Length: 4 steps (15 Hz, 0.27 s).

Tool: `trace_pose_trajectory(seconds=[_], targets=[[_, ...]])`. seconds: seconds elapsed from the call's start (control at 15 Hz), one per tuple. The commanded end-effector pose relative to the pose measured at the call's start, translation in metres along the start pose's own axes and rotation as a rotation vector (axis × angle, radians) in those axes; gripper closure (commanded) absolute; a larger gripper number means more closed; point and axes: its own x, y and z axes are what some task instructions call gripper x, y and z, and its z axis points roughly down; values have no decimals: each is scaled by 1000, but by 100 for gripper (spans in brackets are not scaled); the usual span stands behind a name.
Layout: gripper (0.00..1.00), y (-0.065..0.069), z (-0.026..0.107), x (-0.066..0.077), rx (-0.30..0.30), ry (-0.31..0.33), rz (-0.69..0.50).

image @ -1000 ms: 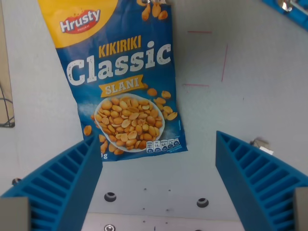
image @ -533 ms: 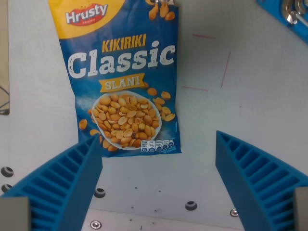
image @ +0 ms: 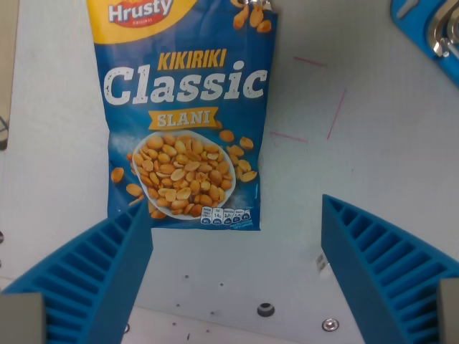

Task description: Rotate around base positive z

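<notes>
A blue and yellow bag of Hrusty Classic peanuts lies flat on the white table, in the upper left half of the wrist view, its long side almost upright in the picture. My gripper is open and empty above the table. Its two blue ribbed fingers stand wide apart at the bottom of the view. The finger on the wrist view's left overlaps the bag's lower left corner in the picture. I cannot tell whether it touches the bag.
Thin red marks are drawn on the table to the right of the bag. A blue part with metal shows at the top right corner. Screws and holes dot the table's near edge at the bottom.
The whole scene has turned clockwise in the picture and shifted: the camera has rotated. The bag now looks nearly upright. The fingers stay open as before.
</notes>
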Motion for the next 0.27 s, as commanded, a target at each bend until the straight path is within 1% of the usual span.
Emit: trace_pose_trajectory(seconds=[0.07, 0.27], targets=[[0, 0, -1, 0, -6, 4, -171], [0, 0, -1, 0, -6, 4, -211]])
